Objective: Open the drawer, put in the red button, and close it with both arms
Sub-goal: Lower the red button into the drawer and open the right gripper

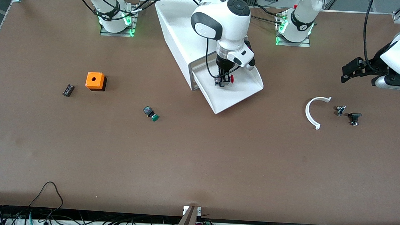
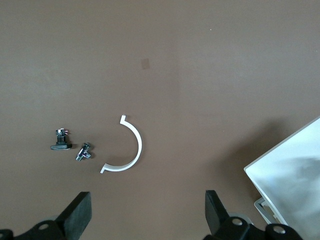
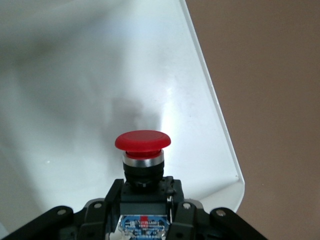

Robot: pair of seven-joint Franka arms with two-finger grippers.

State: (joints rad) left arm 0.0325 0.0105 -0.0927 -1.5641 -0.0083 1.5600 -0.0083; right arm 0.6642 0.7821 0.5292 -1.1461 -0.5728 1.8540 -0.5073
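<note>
**A:** Over the pulled-out wide white plastic tray drawer (image 1: 235,93), what is the right arm's black two-finger gripper (image 1: 223,80) doing?

**B:** It hangs above the tray, clamped on the black body of the small red mushroom-capped push button (image 1: 231,79). The right wrist view shows the red cap (image 3: 142,140) sticking out past the fingers (image 3: 107,202), with the white tray floor under it. I cannot tell whether the button touches the floor.

**A:** And the drawer itself?

**B:** It stands open, slid out of the big white boxy cabinet (image 1: 176,35) toward the front camera.

**A:** The left arm?

**B:** It waits at its own end of the table. Its black gripper (image 1: 349,72) is spread wide and holds nothing; in its wrist view both fingers (image 2: 77,212) frame bare brown tabletop (image 2: 200,65).

**A:** What lies near it?

**B:** A white curved plastic strip (image 1: 311,111) and two small dark metal fittings (image 1: 340,110) (image 1: 354,118), beside each other on the table.

**A:** Toward the right arm's end?

**B:** An orange cube with a hole (image 1: 95,81), a small black block (image 1: 68,90), and, nearer the camera, a green-capped push button (image 1: 151,113).
</note>
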